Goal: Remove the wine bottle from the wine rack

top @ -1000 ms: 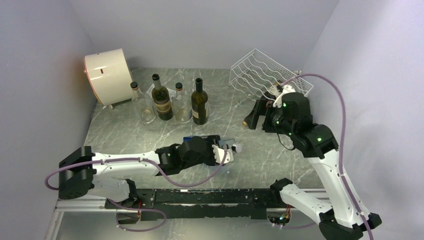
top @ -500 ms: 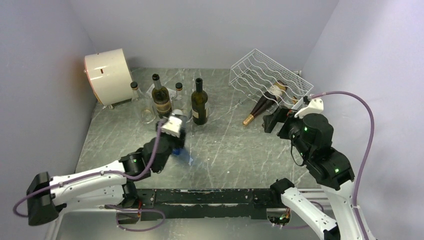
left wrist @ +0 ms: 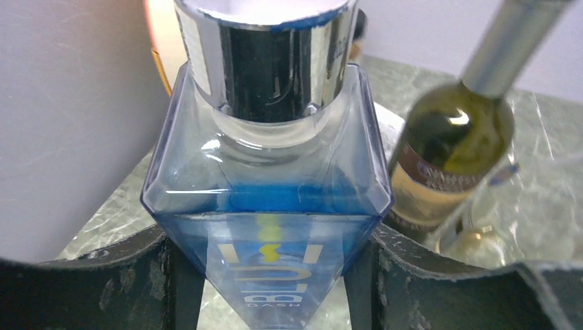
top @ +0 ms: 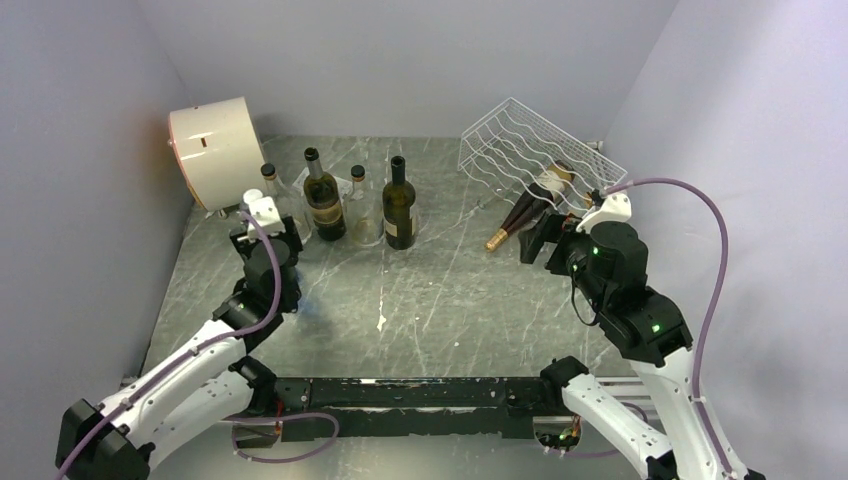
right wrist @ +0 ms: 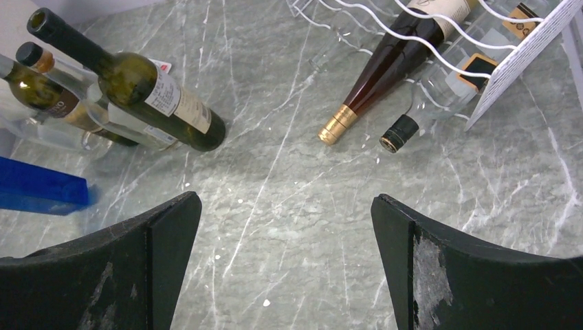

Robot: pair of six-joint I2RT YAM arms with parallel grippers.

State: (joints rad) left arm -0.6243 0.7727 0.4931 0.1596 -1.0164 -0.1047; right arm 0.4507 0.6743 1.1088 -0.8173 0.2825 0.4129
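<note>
Clamping a blue square glass bottle (left wrist: 265, 227) by its flat sides, the left gripper (top: 262, 228) stands at the left of the grey marble table (top: 450, 290). The bottle has a chrome cap. Its glass is pale at the shoulder and deeper blue below, though I cannot tell how full it is.

On the right, the right gripper (right wrist: 285, 203) hangs above bare marble with its fingers spread wide and nothing between them.

Further back, left of centre, a row of bottles stands upright: a dark green one (top: 399, 205), a labelled olive-green one (top: 322, 200) and two smaller clear ones (top: 357, 205) (top: 272, 195). Their fill levels are not readable. A cream drum (top: 215, 140) sits behind them in the far left corner.

At the far right, the white wire wine rack (top: 520, 135) sits tilted. The wine bottle (right wrist: 392, 62), dark with a gold foil top, lies in a lower cradle with its neck poking out toward the table. A clear bottle with a black cap (right wrist: 426, 103) lies just beside it. Both are well apart from the right gripper.
</note>
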